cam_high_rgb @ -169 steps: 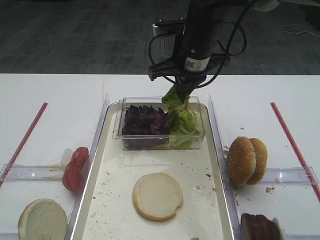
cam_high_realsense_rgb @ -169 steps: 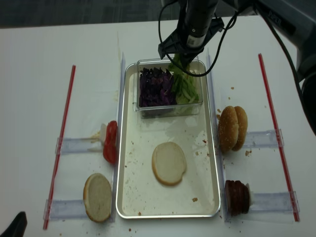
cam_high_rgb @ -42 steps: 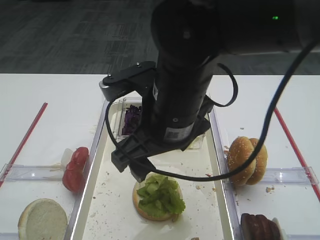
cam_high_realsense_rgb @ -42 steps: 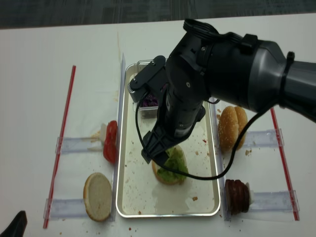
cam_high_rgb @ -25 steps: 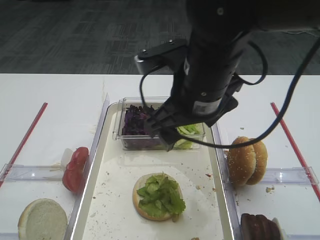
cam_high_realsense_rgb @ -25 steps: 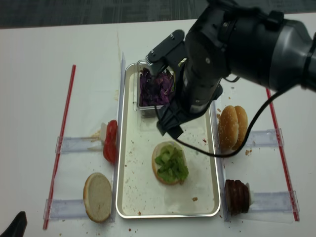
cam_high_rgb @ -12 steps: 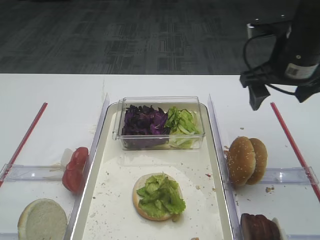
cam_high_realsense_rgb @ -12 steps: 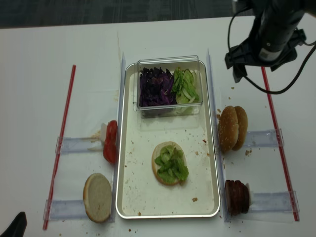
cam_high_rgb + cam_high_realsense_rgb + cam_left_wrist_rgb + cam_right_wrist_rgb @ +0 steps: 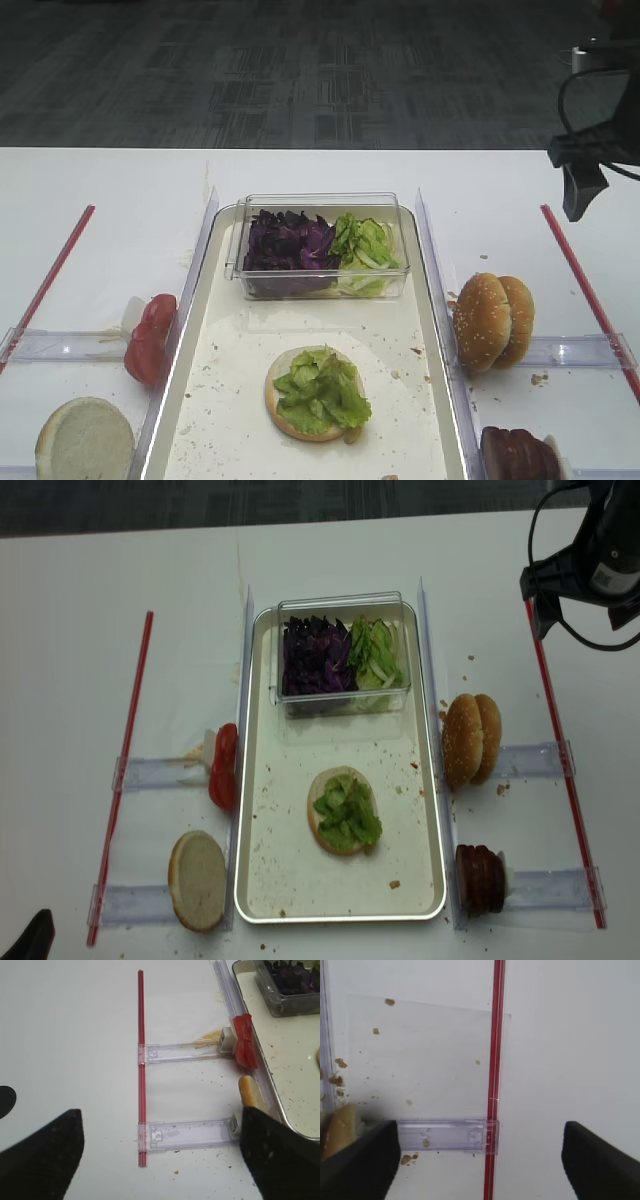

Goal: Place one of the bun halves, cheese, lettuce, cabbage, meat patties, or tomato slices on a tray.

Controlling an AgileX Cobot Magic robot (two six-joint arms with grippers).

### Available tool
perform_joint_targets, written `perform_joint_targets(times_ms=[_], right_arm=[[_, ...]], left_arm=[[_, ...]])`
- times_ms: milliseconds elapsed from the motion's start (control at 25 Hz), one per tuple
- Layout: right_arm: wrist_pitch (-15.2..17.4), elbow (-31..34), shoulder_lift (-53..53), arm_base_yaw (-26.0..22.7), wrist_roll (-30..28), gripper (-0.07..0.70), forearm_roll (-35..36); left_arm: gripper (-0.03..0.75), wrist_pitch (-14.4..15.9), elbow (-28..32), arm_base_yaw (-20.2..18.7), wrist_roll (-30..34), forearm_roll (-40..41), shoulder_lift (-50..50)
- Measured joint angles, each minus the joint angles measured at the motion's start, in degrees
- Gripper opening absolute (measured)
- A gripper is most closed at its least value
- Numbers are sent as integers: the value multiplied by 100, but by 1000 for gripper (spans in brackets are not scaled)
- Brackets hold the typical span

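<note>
On the tray, a clump of lettuce lies on a bun half at the middle. The right tool hangs well apart at about 2 o'clock from it, above the desk by a red strip, jaws spread wide and empty.

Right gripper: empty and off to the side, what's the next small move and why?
Probably swing the right gripper down toward the patties on its side. It is open and holds nothing, the bun half on the tray already carries lettuce, and the patties stand untouched on the right, nearer than the tomato slices.
</note>
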Motion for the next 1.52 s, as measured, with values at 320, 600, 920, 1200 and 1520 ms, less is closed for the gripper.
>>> perform_joint_targets(times_ms=[320,600,920,1200,1520], right_arm=[[187,127,-70,-14,-147,678,82],[197,952,-884,-14,-147,678,96],[197,2279,-2185,-14,-182,678,353],[281,3377,-3518,-14,-182,678,366],[555,3976,-5166,-14,-116,678,366]], left_arm=[[616,0,0,0,0,0,0],[616,0,0,0,0,0,0],[616,0,0,0,0,0,0],[616,0,0,0,0,0,0],[616,0,0,0,0,0,0]])
